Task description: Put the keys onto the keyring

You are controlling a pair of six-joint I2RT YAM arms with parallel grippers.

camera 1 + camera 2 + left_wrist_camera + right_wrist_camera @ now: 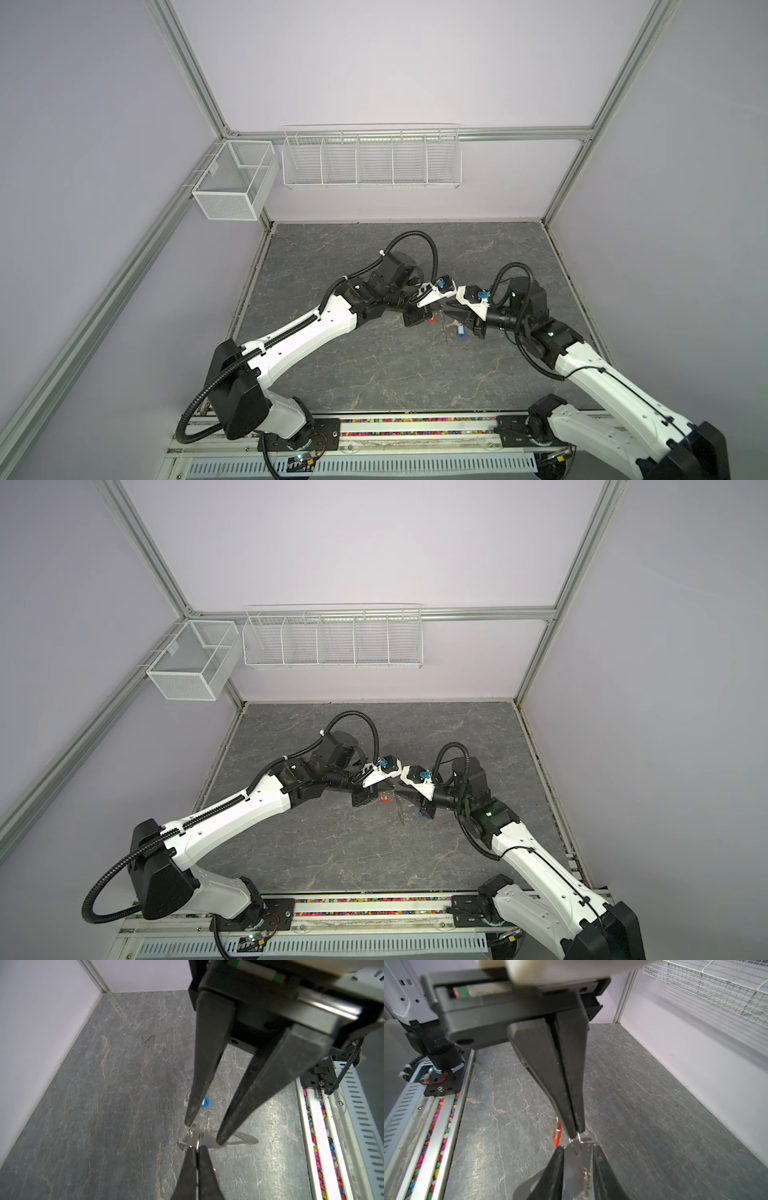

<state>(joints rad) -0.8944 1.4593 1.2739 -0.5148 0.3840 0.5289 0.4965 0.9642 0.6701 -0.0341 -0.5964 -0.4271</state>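
The keyring (579, 1165) is a flat grey plate raised off the table, and my right gripper (578, 1148) is shut on its narrow end, a finger against each edge. Its wide end with the oblong cutout (243, 1140) sticks out past one finger. My left gripper (197, 1147) meets it tip to tip and is shut on a small metal ring at that end of the plate. The red-tagged key (557, 1136) dangles beside the left fingertips (576, 1129) and shows in both top views (431, 319) (383, 798). The blue-tagged key (205, 1102) lies on the table under the right gripper (460, 331).
The grey marbled table (374, 374) is walled at the back and on both sides. A white wire rack (372, 160) and a mesh box (235, 178) hang on the walls. The arms' base rail with coloured pebbles (415, 428) runs along the front edge.
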